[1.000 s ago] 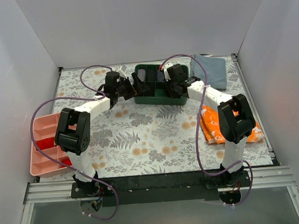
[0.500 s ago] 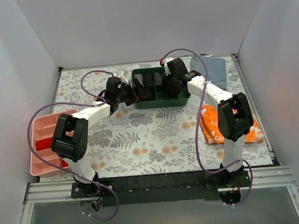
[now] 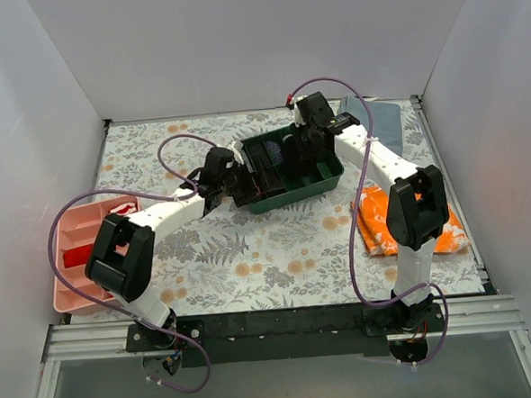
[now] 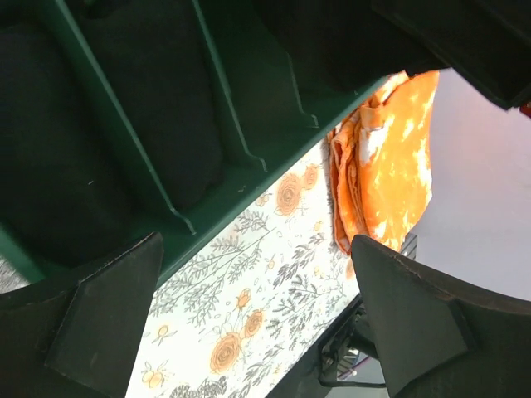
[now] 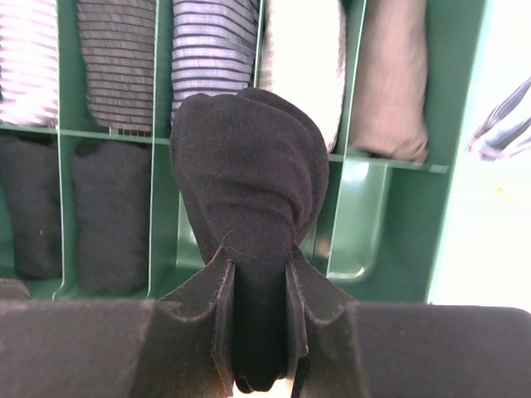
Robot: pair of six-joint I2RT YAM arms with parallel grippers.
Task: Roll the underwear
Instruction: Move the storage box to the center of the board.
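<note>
The underwear (image 5: 249, 174) is a black rolled bundle, pinched at its near end by my right gripper (image 5: 259, 249), which is shut on it. It hangs over the green divided tray (image 5: 373, 240), above a bare compartment in the near row. In the top view the right gripper (image 3: 309, 144) is over the tray's (image 3: 292, 195) middle. My left gripper (image 3: 238, 177) is at the tray's left end. In the left wrist view the left gripper (image 4: 255, 249) stands wide open with the tray's rim (image 4: 249, 178) running just above its fingers and nothing held.
Other tray compartments hold rolled striped, white, brown and black garments (image 5: 211, 50). An orange-and-white cloth (image 3: 375, 224) lies at the right, also seen in the left wrist view (image 4: 390, 141). A grey-blue folded cloth (image 3: 383, 124) is at the back right. A pink tray (image 3: 71, 265) sits at the left edge.
The green tray has turned, its right end swinging toward the back. The left gripper moved right and nearer along its left end. The right gripper rose with the underwear.
</note>
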